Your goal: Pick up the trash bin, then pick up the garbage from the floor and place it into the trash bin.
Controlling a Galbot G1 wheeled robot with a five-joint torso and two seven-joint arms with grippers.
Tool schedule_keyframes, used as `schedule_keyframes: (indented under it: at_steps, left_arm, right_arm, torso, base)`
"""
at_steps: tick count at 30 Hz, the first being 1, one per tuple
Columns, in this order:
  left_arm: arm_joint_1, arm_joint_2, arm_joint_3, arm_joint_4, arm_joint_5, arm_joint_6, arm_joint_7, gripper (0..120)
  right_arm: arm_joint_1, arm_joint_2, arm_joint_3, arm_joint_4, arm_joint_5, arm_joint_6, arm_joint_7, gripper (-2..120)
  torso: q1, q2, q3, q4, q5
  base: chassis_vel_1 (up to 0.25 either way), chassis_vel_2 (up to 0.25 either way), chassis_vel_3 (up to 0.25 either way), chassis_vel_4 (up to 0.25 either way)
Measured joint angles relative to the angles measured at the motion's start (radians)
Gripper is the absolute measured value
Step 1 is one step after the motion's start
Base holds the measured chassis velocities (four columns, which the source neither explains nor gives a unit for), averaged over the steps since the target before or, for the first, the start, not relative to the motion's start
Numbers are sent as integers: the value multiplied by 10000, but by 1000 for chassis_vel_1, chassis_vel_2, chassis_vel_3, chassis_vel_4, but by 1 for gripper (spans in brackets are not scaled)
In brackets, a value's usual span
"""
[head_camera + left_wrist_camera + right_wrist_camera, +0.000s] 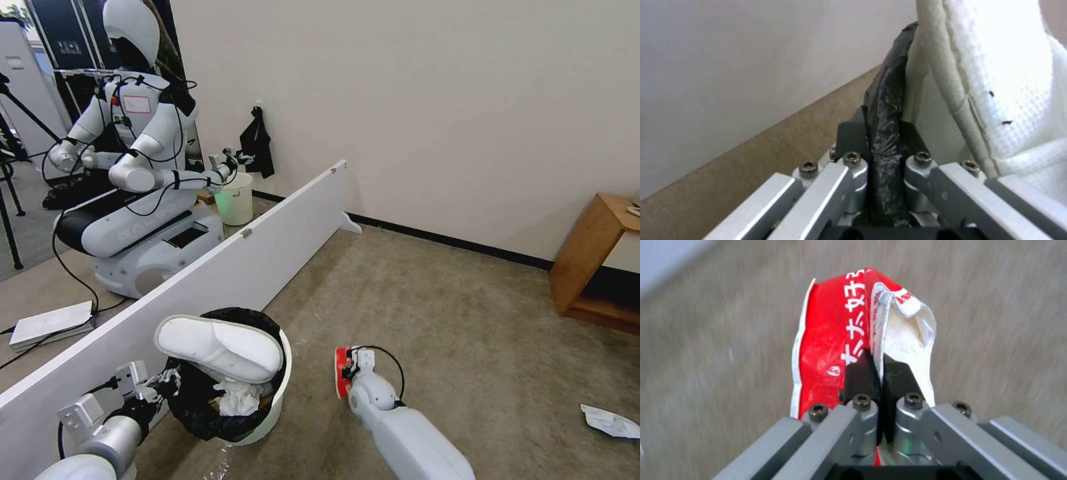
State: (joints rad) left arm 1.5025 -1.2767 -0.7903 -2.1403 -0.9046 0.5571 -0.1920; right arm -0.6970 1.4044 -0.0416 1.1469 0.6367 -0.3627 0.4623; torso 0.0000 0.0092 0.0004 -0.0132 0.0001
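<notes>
Red-white snack packet (849, 336), pinched in right hand (348, 368), hangs just right of trash bin (277, 400), whose rim left hand (163, 383) pinches.

- Trash bin (270, 407) mouth is mostly blocked: a white slipper (220, 347) lies across the top, crumpled tissues (239, 398) below it.
- White partition board (253, 263) runs right along the bin's left side, so it's tight there.
- Carpet (453, 320) to the right of the bin is wide open, apart from a white wrapper scrap (610, 421) far right and a wooden shelf unit (593, 260) by the wall.
</notes>
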Motion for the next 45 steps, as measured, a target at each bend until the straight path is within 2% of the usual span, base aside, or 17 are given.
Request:
schedule_keyframes:
  at_steps: [3,6,11,13,16,18,19,20,21,24,25,27,28,30,33,36,45]
  left_arm:
    - [-9,39,28,-58,-45,115,-132,4]
    - [-6,56,39,-172,-176,326,-403,4]
    - [-26,60,44,-244,-340,461,-633,4]
    - [-41,108,56,-284,-467,590,-857,4]
    - [-65,134,65,-286,-496,636,-937,4]
    - [-128,138,77,-295,-585,702,-1073,4]
    - [-128,138,77,-295,-585,702,-1073,4]
    - [-162,138,94,-308,-683,751,-1167,4]
    - [-162,138,94,-308,-683,751,-1167,4]
    - [-194,123,103,-309,-724,781,-1218,4]
    - [-194,123,103,-309,-724,781,-1218,4]
    - [-221,135,105,-309,-724,791,-1220,4]
    - [-221,135,105,-309,-724,791,-1220,4]
    - [-273,160,98,-318,-743,796,-1224,4]
    - [-279,167,98,-325,-745,797,-1223,4]
    - [-296,159,144,-326,-744,801,-1225,4]
    - [-268,282,198,-363,-744,814,-1220,4]
  right_arm:
    - [-54,-264,273,818,-291,255,-89,0]
    - [-348,-726,585,2545,-126,320,-74,0]
    - [-487,-942,691,3505,121,346,-4,0]
    - [-566,-1162,747,4536,129,557,-313,0]
    - [-596,-1264,757,4973,61,766,-730,0]
    - [-630,-1409,737,5425,-224,1425,-1592,0]
    - [-630,-1409,737,5425,-224,1425,-1592,0]
    - [-636,-1461,677,5604,-403,1992,-2228,0]
    - [-636,-1461,677,5604,-403,1992,-2228,0]
    - [-725,-1622,611,5685,-575,3044,-4108,0]
    - [-725,-1622,611,5685,-575,3044,-4108,0]
    - [-799,-1813,598,5620,-806,3660,-5458,0]
    - [-799,-1813,598,5620,-806,3660,-5458,0]
    - [-862,-1919,528,5622,-877,4213,-6811,0]
    - [-865,-1891,503,5618,-898,4382,-7222,0]
    - [-807,-1782,233,5345,-1115,4897,-8518,0]
    - [-808,-2085,-273,5177,-1466,5040,-9583,0]
  torso:
    - [0,0,0,0,0]
    - [0,0,0,0,0]
    - [0,0,0,-1,0]
    - [0,0,0,0,-1]
    - [0,0,-1,1,-1]
    - [0,0,-1,0,-1]
    - [0,0,-1,0,-1]
    - [0,0,-1,-1,0]
    - [0,0,-1,-1,0]
    - [0,0,-1,3,0]
    - [0,0,-1,3,0]
    - [0,0,0,0,-1]
    - [0,0,0,0,-1]
    - [0,0,-1,-3,0]
    - [0,0,-1,-2,-1]
    - [0,0,-1,4,-1]
    - [0,0,-1,1,-1]
  base:
    - [0,0,0,0]
    - [0,0,0,0]
    - [0,0,0,0]
    - [0,0,0,0]
    - [0,0,0,0]
    - [0,0,0,0]
    - [0,0,0,0]
    - [0,0,0,0]
    - [0,0,0,0]
    - [0,0,0,0]
    - [0,0,0,0]
    - [0,0,0,0]
    - [0,0,0,0]
    - [0,0,0,0]
    - [0,0,0,0]
    - [0,0,0,0]
    - [0,0,0,0]
